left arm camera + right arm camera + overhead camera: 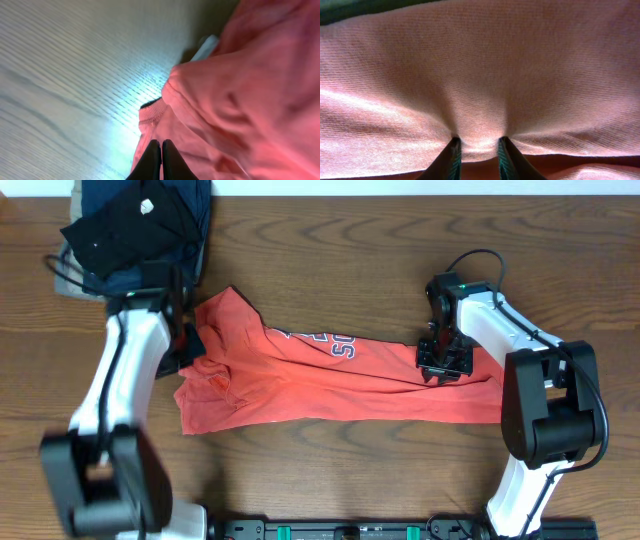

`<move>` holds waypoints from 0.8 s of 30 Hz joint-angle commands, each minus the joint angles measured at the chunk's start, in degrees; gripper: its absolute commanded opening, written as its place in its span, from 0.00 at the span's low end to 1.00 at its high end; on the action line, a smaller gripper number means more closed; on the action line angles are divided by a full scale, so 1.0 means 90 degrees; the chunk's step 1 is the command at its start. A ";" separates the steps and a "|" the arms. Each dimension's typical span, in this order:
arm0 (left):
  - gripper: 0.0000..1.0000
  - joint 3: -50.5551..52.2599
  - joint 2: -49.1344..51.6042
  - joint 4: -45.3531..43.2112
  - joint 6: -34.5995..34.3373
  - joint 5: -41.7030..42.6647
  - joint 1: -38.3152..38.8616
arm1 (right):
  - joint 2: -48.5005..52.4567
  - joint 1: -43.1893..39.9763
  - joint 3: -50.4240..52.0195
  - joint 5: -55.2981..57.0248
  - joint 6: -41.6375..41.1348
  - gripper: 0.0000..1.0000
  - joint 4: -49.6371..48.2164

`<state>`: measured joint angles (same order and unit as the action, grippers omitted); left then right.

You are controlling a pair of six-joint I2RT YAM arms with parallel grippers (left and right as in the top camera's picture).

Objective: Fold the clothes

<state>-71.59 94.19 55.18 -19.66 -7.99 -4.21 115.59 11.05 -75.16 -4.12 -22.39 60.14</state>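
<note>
The orange-red T-shirt (330, 380) lies across the table in a long crumpled band, with dark lettering (340, 345) showing near its middle. My left gripper (190, 345) is at the shirt's left end. In the left wrist view its fingers (161, 146) are pressed together on the fabric (240, 85) just behind a hemmed edge. My right gripper (443, 365) is on the shirt's right part. In the right wrist view its fingers (477, 142) are parted on a puckered fold of the cloth (480, 65).
A pile of black and navy folded garments (140, 225) sits at the back left corner, close behind my left arm. Bare wooden table (330, 470) lies in front of the shirt. The arm bases stand at the front edge.
</note>
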 commanded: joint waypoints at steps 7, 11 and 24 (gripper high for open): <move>0.06 -0.0036 -0.0845 -0.0022 -0.0015 0.1671 0.0593 | 0.0306 -0.0017 0.0245 -0.0083 -0.0083 0.41 -0.0087; 0.06 0.0250 -0.0556 -0.0172 -0.0017 0.1678 0.0981 | 0.0306 -0.0017 0.0245 -0.0095 -0.0080 0.64 -0.0073; 0.06 0.0515 0.1588 -0.0964 -0.0032 0.1287 0.1338 | 0.0306 -0.0017 0.0245 -0.0092 0.0046 0.71 -0.0007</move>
<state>-67.75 105.30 46.68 -19.70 6.63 8.36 115.59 10.63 -74.98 -4.08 -22.94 60.66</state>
